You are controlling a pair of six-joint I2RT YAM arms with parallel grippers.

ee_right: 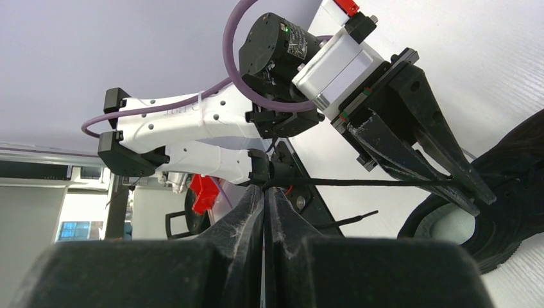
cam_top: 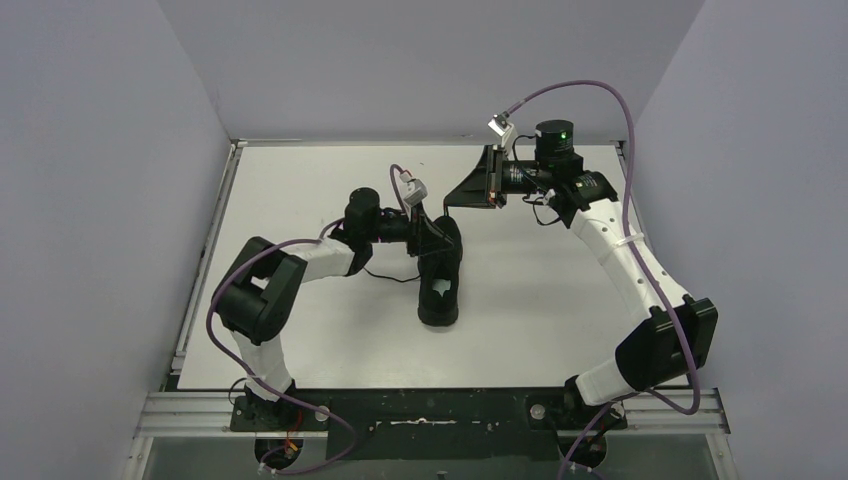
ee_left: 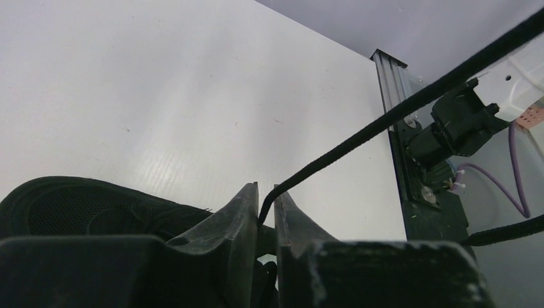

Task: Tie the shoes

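Shoe (cam_top: 440, 285), one only, lies on the white tabletop (cam_top: 300, 190) between grey walls (cam_top: 100, 150); left tool (ee_left: 266, 196) and right tool (ee_right: 264, 192) both pinch one taut lace (ee_left: 385, 122).

My left claw (ee_left: 266, 194) is matt black plastic, rough and scuffed grey along the finger edges. My right claw (ee_right: 264, 190) looks the same, with a grainy, scratched face. The shoe (ee_left: 70, 208) is dull black cloth with a fine mesh weave, and its lace (ee_left: 385, 122) is thin woven cord, matt. The counter (ee_left: 160, 96) is a smooth white board, faintly ribbed, with a soft sheen. Its edge rail (ee_left: 392, 80) is brushed metal.
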